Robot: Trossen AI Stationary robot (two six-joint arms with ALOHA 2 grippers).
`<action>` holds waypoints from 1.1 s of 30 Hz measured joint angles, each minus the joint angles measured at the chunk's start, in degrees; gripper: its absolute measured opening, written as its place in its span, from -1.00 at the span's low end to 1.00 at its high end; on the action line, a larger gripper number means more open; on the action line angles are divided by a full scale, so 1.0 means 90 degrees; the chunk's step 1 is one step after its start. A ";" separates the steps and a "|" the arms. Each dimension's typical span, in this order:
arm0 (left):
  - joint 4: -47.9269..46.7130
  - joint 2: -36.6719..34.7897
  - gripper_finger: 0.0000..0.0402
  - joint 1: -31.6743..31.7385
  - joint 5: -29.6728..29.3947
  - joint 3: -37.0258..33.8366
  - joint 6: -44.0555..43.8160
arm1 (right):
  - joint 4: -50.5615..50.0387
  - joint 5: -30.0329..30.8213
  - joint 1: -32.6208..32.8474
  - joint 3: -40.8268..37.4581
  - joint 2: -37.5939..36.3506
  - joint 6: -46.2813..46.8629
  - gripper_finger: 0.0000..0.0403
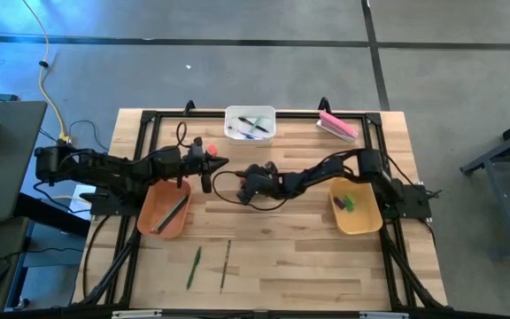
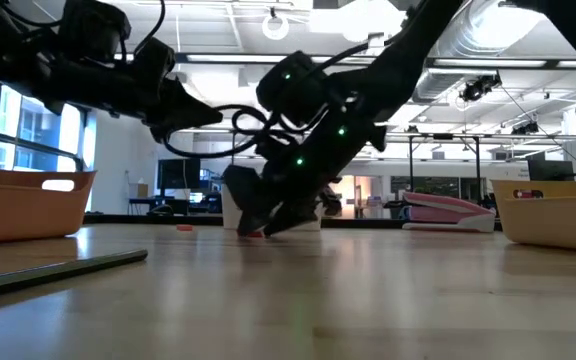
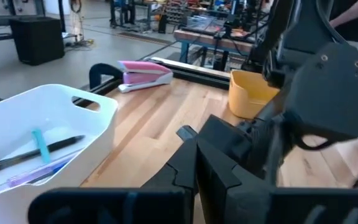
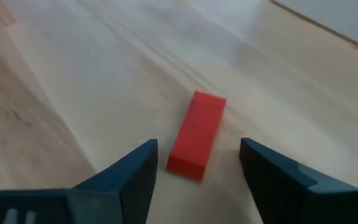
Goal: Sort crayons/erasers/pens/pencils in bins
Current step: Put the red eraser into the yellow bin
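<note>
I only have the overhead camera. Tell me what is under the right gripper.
Observer: A red block lies flat on the wood between the right gripper's open fingers, which are not touching it.
Operator: Give me the white bin's contents.
Observer: In the white bin a black pen and a purple pen lie under a short teal piece.
Operator: Report the left gripper's height.
Observer: The left gripper is shut and raised well clear of the tabletop.
</note>
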 joint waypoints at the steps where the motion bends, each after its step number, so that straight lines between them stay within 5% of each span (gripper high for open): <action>1: 0.0002 0.0000 -1.00 0.0049 0.0009 0.0000 0.0000 | 0.0012 0.0036 -0.0005 0.0054 0.0063 -0.0019 0.06; 15: -0.0315 0.0000 -1.00 0.0725 0.0345 0.0000 -0.0779 | -0.0454 -0.0141 -0.0127 0.0196 0.0094 -0.0040 -0.75; 33: -0.0945 0.0000 -1.00 0.0959 0.0381 0.0000 -0.1123 | -0.2539 -0.0583 -0.0215 0.0143 -0.1461 -0.0293 -0.73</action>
